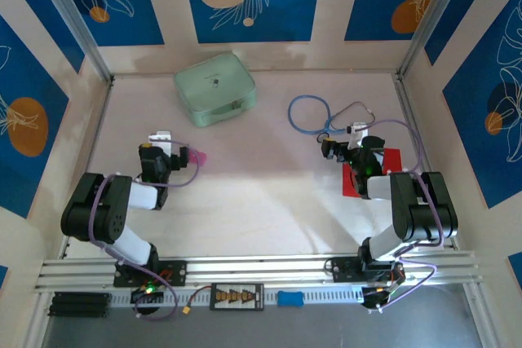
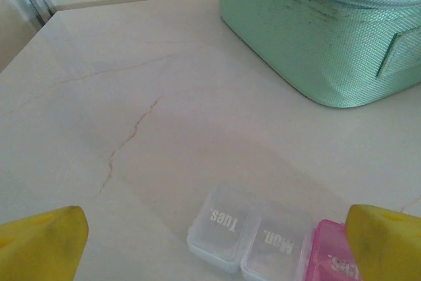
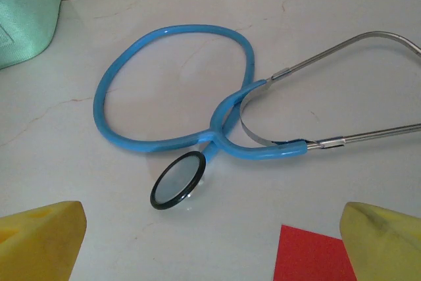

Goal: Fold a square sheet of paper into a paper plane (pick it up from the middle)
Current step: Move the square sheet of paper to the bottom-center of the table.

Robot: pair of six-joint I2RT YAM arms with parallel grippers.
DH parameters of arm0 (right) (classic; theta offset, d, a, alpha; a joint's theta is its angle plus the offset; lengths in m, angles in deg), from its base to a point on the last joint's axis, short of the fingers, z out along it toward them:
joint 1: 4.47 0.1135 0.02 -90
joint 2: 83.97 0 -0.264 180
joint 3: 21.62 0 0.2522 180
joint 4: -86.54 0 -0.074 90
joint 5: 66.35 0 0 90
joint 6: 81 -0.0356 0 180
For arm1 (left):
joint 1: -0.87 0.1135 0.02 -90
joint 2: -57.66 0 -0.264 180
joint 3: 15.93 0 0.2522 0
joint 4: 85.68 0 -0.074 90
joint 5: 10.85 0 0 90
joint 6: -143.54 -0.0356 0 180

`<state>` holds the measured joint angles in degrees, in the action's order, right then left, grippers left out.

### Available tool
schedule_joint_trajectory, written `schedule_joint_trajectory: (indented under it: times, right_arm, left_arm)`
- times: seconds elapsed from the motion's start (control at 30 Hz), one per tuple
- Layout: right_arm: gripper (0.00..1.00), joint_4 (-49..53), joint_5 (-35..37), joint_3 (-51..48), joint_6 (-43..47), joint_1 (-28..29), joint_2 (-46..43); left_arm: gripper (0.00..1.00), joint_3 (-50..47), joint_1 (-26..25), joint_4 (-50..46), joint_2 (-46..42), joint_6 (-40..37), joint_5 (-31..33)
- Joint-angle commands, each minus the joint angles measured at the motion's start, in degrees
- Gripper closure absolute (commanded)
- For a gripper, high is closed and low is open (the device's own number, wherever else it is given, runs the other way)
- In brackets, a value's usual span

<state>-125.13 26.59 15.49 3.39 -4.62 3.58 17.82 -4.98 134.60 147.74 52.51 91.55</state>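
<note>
On the left side of the table, the left gripper hangs low over the pale surface with its jaws spread wide and nothing between them. In the left wrist view its yellow fingers stand at the two bottom corners, well apart, and the left gripper holds nothing. Just in front of it lies a small pill box with two clear compartments marked "Tues." and "Mon." and a pink one at the right end, close to the right-hand finger. From above, the pill box shows as a pink spot just beside the fingertips. Farther back and a little to the right sits a green case, zipped and flat on the table, and in the left wrist view the green case fills the upper right corner. Right of the middle, a stethoscope with a looped blue tube lies on the table; in the right wrist view the stethoscope has its round chest piece nearest the camera and its metal arms reaching off to the right. The right gripper is just on the near side of it, jaws also wide apart and empty, and in its own view the right gripper hovers above bare table. The red sheet of paper lies flat at the far right, partly hidden under the right arm. One corner of the red sheet of paper shows at the bottom edge, near the right-hand finger and untouched.
</note>
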Motion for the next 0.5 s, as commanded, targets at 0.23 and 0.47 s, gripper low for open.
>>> schedule_joint_trajectory:
  times: [0.23, 0.47]
  right_arm:
    - [0.01, 0.01, -1.24, 0.95, 0.17, -0.50, -0.25]
    - [0.01, 0.06, -1.40, 0.99, 0.08, -0.63, -0.27]
  left_arm:
    - [0.00, 0.67, 0.53, 1.77, -0.35, -0.54, -0.98]
    - [0.00, 0.66, 0.50, 1.74, -0.35, -0.59, -0.98]
